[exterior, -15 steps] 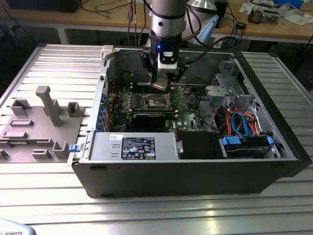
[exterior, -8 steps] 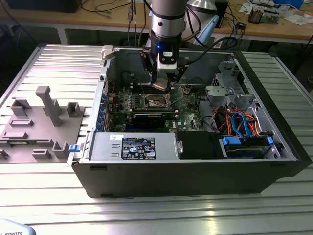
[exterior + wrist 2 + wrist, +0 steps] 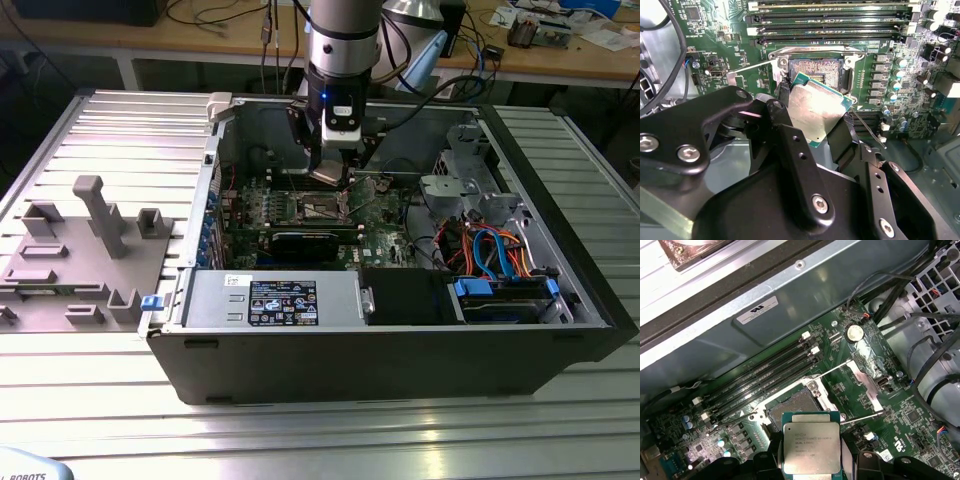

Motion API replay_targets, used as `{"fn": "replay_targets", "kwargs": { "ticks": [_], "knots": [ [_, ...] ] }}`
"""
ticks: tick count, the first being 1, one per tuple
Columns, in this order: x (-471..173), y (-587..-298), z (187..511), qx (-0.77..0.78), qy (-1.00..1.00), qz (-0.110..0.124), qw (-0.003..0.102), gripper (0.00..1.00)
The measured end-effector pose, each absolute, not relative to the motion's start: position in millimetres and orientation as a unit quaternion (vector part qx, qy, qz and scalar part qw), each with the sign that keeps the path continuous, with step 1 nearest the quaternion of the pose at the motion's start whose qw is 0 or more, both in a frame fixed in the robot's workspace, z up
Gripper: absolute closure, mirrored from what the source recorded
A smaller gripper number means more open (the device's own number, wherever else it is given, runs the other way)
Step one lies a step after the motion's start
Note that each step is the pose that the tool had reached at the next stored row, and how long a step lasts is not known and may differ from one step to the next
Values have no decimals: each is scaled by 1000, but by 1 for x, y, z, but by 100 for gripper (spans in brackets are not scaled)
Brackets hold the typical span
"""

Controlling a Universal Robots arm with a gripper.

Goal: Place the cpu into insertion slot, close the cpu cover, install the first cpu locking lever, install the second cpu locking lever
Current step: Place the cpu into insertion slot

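Two black fingers [image 3: 840, 134] of the gripper [image 3: 813, 114] are clamped on opposite edges of the cpu [image 3: 816, 107], so the gripper is closed on the chip with its silver-grey metal top facing the wrist cameras. In the second wrist view the cpu sits tilted between the fingers, one green corner reaching over the near edge of the insertion slot [image 3: 815, 70]; it is not seated, and the slot's field of contacts lies bare. In the first wrist view the cpu [image 3: 811, 445] is again pinched in the gripper [image 3: 811, 456], just beside the insertion slot [image 3: 790, 407], whose dark centre is uncovered. The cpu cover [image 3: 866, 381] stands swung open off the right side of the slot, a shiny metal frame, and two thin wire levers [image 3: 860, 416] are raised clear of the socket. Long black memory slots [image 3: 765, 380] run along the board next to the socket, and a round coin battery [image 3: 854, 332] sits further off. In the exterior view the arm reaches down into an open computer case [image 3: 400, 340] resting on a slatted metal table [image 3: 300, 430], the gripper [image 3: 330, 172] low over the insertion slot [image 3: 322, 208] on the green motherboard [image 3: 385, 245]. A grey fixture tray [image 3: 70, 255] lies outside the case on the exterior view's left.
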State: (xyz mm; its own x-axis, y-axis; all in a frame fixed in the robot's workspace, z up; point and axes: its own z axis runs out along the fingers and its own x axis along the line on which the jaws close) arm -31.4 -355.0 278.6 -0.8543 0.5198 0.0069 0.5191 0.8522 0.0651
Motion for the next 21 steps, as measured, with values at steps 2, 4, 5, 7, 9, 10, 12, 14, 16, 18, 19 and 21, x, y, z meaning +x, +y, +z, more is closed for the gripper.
{"fn": "replay_targets", "kwargs": {
  "ticks": [2, 4, 5, 7, 9, 10, 12, 14, 16, 18, 19, 21],
  "knots": [
    [-31, -355, 279, 271, 962, 32, 5, 45],
    [-31, -355, 278, 271, 962, 32, 5, 45],
    [-31, -355, 278, 272, 962, 32, 5, 45],
    [-31, -355, 278, 274, 961, 32, 6, 45],
    [-31, -355, 278, 274, 961, 32, 6, 45],
    [-31, -355, 278, 275, 961, 32, 6, 45],
    [-31, -355, 278, 277, 960, 32, 6, 45],
    [-31, -355, 278, 278, 960, 32, 6, 45],
    [-31, -355, 278, 279, 960, 32, 6, 45],
    [-31, -355, 278, 280, 960, 32, 6, 45],
    [-31, -355, 278, 280, 959, 32, 6, 45],
    [-31, -355, 278, 282, 959, 31, 6, 45]
  ]
}}
